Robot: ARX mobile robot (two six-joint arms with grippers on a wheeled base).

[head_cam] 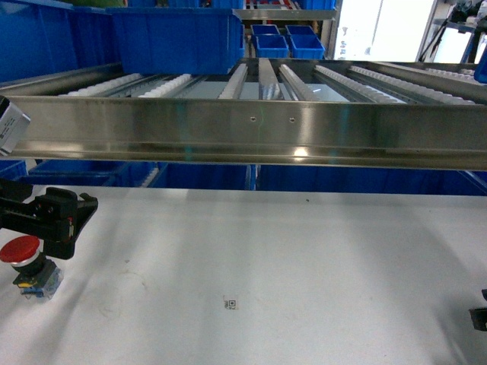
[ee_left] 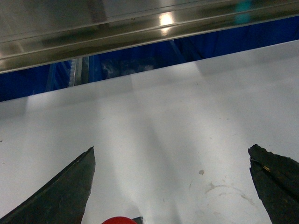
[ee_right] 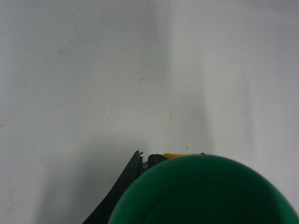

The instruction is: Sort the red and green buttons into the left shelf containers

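Observation:
The red button (head_cam: pixel 20 249) stands on the white table at the far left, on its dark base with blue and yellow. My left gripper (head_cam: pixel 72 217) hovers just above and beside it. In the left wrist view that gripper (ee_left: pixel 171 149) is wide open, and only the red cap's (ee_left: pixel 119 220) edge shows at the bottom, behind the fingertips. The green button (ee_right: pixel 201 191) fills the bottom of the right wrist view, with one dark finger (ee_right: pixel 122 186) pressed against its body; the other finger is hidden. My right gripper (head_cam: pixel 479 315) barely shows at the right edge. Large blue containers (head_cam: pixel 179 38) sit on the upper left shelf.
A steel roller shelf (head_cam: pixel 251 133) crosses the view above the table's far edge. Smaller blue trays (head_cam: pixel 288 42) stand further back. More blue bins (head_cam: pixel 205 176) sit under the shelf. A small printed marker (head_cam: pixel 230 304) lies on the white table (head_cam: pixel 289 258).

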